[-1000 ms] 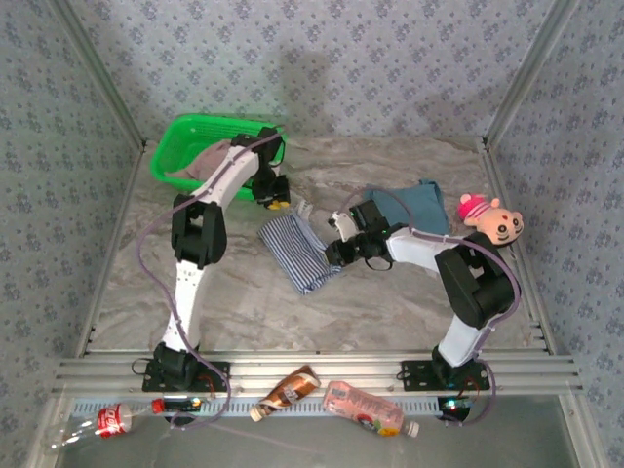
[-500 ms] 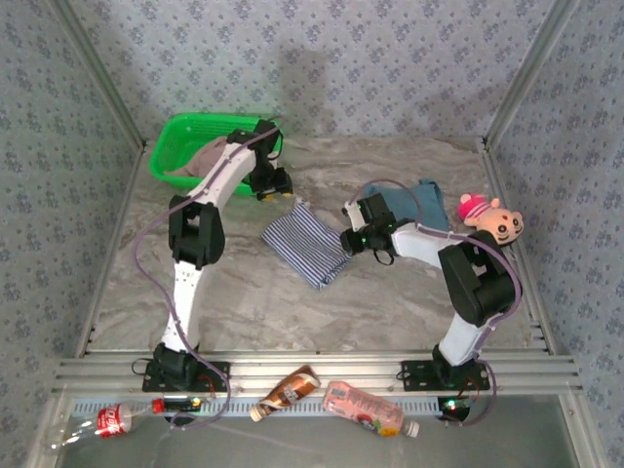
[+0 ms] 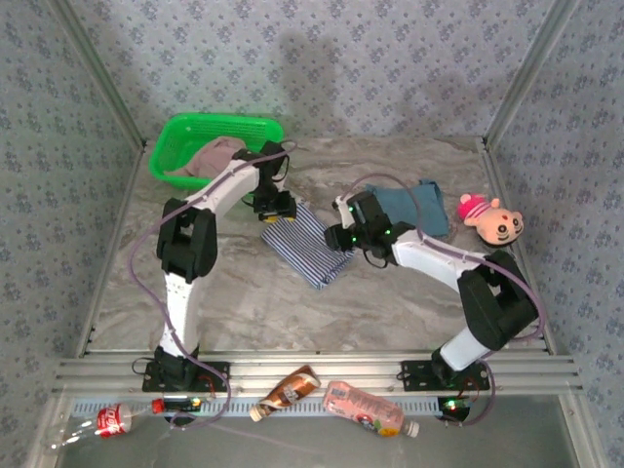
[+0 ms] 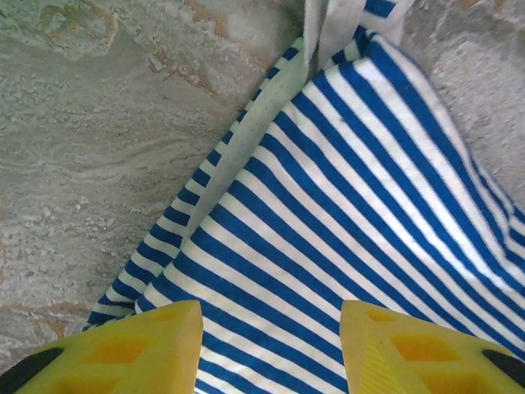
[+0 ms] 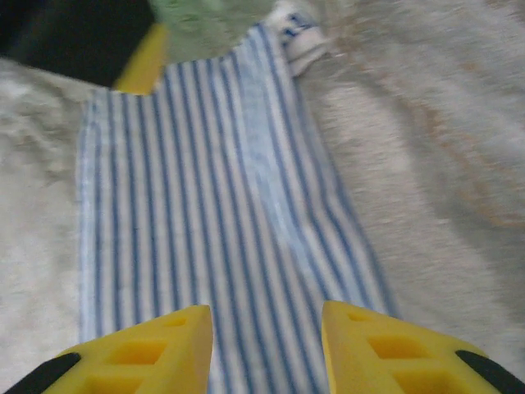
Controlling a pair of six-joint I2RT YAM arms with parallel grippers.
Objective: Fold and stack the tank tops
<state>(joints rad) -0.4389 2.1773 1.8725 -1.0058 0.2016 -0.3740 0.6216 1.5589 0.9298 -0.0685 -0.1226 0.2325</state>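
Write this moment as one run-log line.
striped tank top: on table | left gripper: open above it | right gripper: open above it | pink top: in basket

Blue-grey floral wallpaper (image 3: 390, 68) lines three walls — a marbled grey counter (image 3: 253, 302) sits between slanted aluminium posts (image 3: 523, 78).

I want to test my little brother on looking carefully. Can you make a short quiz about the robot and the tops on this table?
1. True or false: the striped top lies inside the green basket.
2. What lies in the green basket? A) a pink top B) a plush toy C) a bottle
3. Fill in: the left claw and the right claw hang over the striped top, and both are ____ (open or shut).

Key:
1. False. It lies on the table.
2. A
3. open
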